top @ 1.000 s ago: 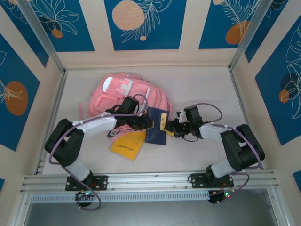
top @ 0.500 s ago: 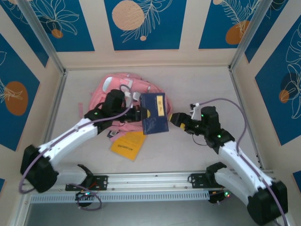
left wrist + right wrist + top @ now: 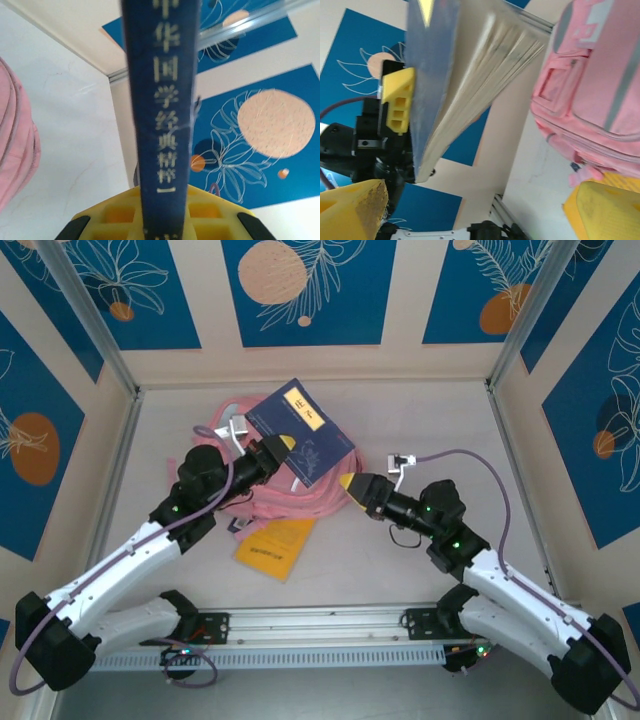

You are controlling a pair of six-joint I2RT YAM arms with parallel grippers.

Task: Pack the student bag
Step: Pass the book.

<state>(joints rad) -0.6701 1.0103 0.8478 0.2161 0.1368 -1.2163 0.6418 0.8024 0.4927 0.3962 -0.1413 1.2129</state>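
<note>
Student bag [image 3: 300, 498] lies flat on the worktop [image 3: 430, 425], out beyond the middle and a little to the left, and right over it the left end effector [image 3: 283, 446] has the blue book [image 3: 300, 425] clamped by its lower edge, tilted up with the yellow label showing. From the left wrist view the spine runs straight up out of the yellow fingers [image 3: 112, 215], so that hold looks square. The right end effector [image 3: 350, 485] hangs just beside the bag's near-right edge, jaws spread wide and nothing between them. My read: the job now is getting this book into the bag, and the catch is the opening, which I can't make out from here. The free right arm looks best used taking the book by its near-right edge, for a handover in the air. The right wrist view shows the pages fanning loose, so I'd lead with the spine or a closed corner, or the leaves may snag on the fabric. Keep the clamp firm until the right end effector has closed on the book, then let go. Head count: one student bag, one blue book in the air, one orange booklet [image 3: 275, 548] lying flat on the worktop just near of the bag and waiting its turn, and two end effectors, one loaded, one free
</note>
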